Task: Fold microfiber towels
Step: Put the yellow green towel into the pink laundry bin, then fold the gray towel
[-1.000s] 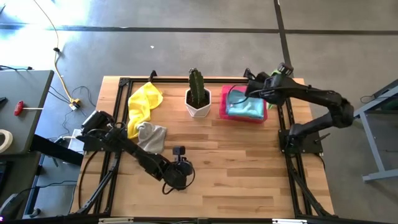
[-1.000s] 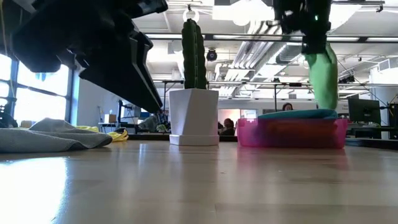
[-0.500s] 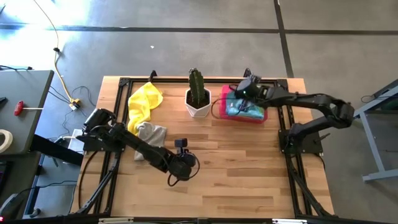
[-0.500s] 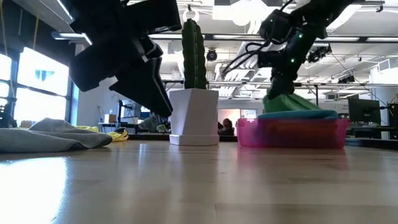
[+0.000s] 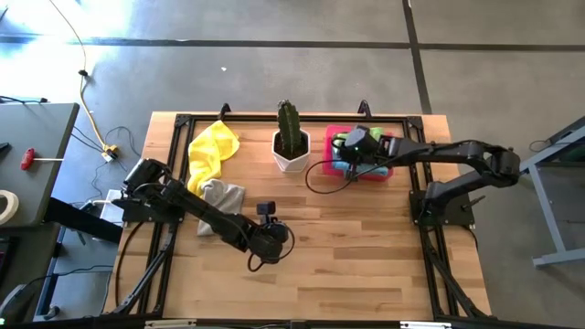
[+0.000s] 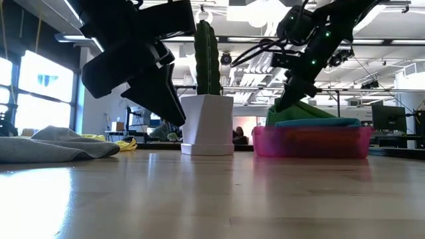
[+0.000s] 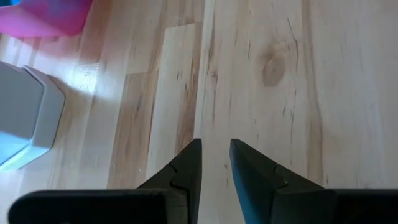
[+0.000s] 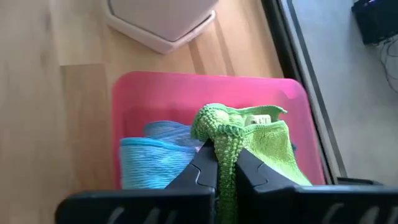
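Colours observed on wooden table [image 5: 366,265]

Pink tray [image 8: 155,93] holds lime green towel [image 8: 261,140] and light blue towel [image 8: 155,158]. Yellow towel [image 5: 212,148], grey towel [image 5: 222,196]. Green cactus [image 5: 291,128], white pot [image 6: 206,123]. Dark grippers.

Lime green towel [image 8: 249,146] bunched atop light blue towel [image 8: 152,158].

The right gripper [image 8: 225,163] hangs over the pink tray [image 8: 205,93], its two dark fingers [image 8: 200,169] pressed close on a bunched fold of the lime green towel [image 8: 252,140]; the cloth rises in a crumpled peak just past the fingertips and spreads down inside the tray; a light blue towel [image 8: 152,158] lies in the tray just beside the green one, touching it; beyond the tray's rim stands a white pot [image 8: 163,18] on the wooden table [image 8: 56,93]; a dark frame rail [image 8: 292,43] runs along the table's edge.
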